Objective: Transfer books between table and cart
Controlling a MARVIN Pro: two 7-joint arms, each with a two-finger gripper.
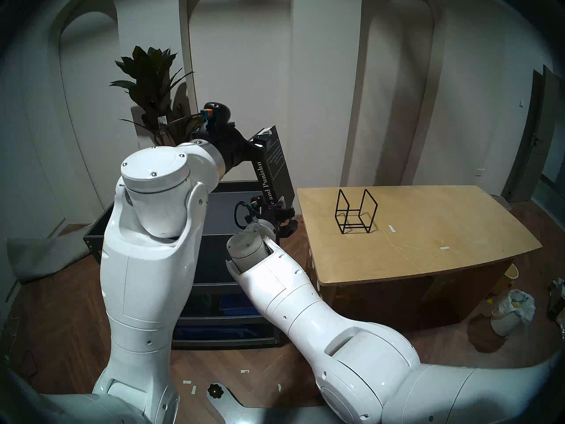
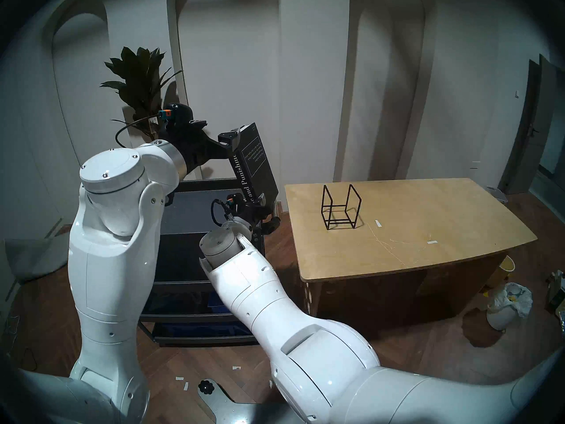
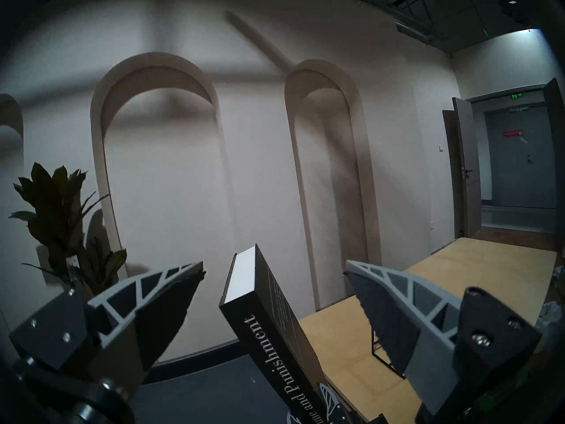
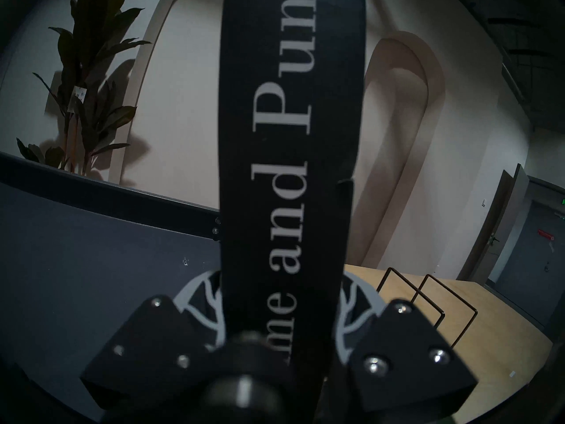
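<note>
R hand (image 4: 282, 319) grips book (image 1: 270, 166) btm, above cart (image 1: 94, 230) edge; L hand (image 3: 273, 279) wide, clear.

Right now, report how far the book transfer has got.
Done: the Crime and Punishment book is lifted off the cart, standing tilted above its top tray.
In hand: the right gripper is shut on the book's lower end; the left gripper straddles the upper end, jaws open, not touching.
Left: carry it to the plywood table, where the wire rack stands empty.

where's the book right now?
Off both surfaces: the book stands tilted in the right gripper, clamped at its lower end, above the cart, left of the table in the head view.
</note>
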